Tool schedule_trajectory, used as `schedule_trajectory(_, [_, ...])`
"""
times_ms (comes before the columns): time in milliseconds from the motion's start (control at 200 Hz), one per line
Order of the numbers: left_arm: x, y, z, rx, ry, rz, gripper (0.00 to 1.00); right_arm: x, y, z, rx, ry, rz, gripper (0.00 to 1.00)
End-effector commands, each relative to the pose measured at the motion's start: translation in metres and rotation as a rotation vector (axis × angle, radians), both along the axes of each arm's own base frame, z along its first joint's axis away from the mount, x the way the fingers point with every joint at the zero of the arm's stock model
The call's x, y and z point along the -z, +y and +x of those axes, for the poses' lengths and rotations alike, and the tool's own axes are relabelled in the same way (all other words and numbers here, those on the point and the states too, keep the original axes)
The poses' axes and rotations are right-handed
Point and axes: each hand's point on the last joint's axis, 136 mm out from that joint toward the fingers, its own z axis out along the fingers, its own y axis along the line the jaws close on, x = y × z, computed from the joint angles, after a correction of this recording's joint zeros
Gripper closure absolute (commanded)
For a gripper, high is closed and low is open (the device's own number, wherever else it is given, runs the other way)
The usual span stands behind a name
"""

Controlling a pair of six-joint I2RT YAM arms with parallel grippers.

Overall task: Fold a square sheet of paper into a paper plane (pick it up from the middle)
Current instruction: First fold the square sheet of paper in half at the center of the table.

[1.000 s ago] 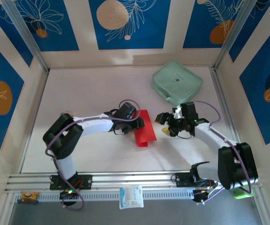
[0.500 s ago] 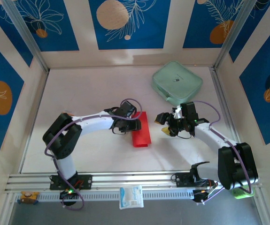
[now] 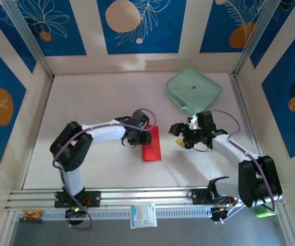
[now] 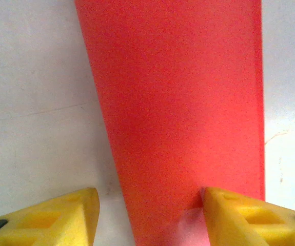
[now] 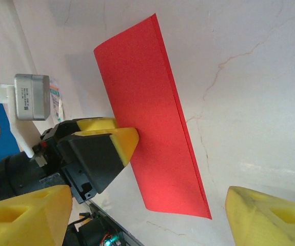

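Note:
The square sheet of paper (image 3: pixel 151 144), bright red and folded into a narrow double-layered strip, lies flat on the white table. In the left wrist view the paper (image 4: pixel 178 102) runs between my left gripper's (image 4: pixel 150 218) yellow fingers, which stand apart; the right finger (image 4: pixel 239 215) rests on the strip's near corner. From above, my left gripper (image 3: pixel 142 138) sits at the strip's left edge. My right gripper (image 3: pixel 176 135) hovers open just right of the strip, nothing between its fingers. Its wrist view shows the paper (image 5: pixel 152 128) with the left gripper's fingertip (image 5: pixel 121 141) on its edge.
A mint-green rounded zip case (image 3: pixel 193 90) lies at the back right, close behind my right arm. A small white printed packet (image 3: pixel 143 214) rests on the aluminium rail (image 3: pixel 137 197) at the table's front edge.
The red strip has slid left, turned more upright and looks narrower. My left gripper has drawn back left with it and its jaws have narrowed. The right arm has hardly moved.

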Motion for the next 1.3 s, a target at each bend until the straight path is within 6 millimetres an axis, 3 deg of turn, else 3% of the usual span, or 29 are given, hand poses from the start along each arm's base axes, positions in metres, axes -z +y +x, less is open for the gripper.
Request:
schedule_trajectory(0, [0.004,0.005,0.000,0.023,0.015,0.034,0.44,-0.001,0.004,-0.003,-0.013,0.015,0.016,0.21])
schedule_trajectory(685, [0.022,0.010,0.003,-0.034,0.044,0.075,0.41,0.002,0.005,-0.005,-0.017,0.017,0.008,0.21])
schedule_trajectory(1295, [0.033,0.004,0.002,0.058,0.066,0.102,0.39,0.004,0.005,-0.006,-0.013,0.024,0.008,0.22])
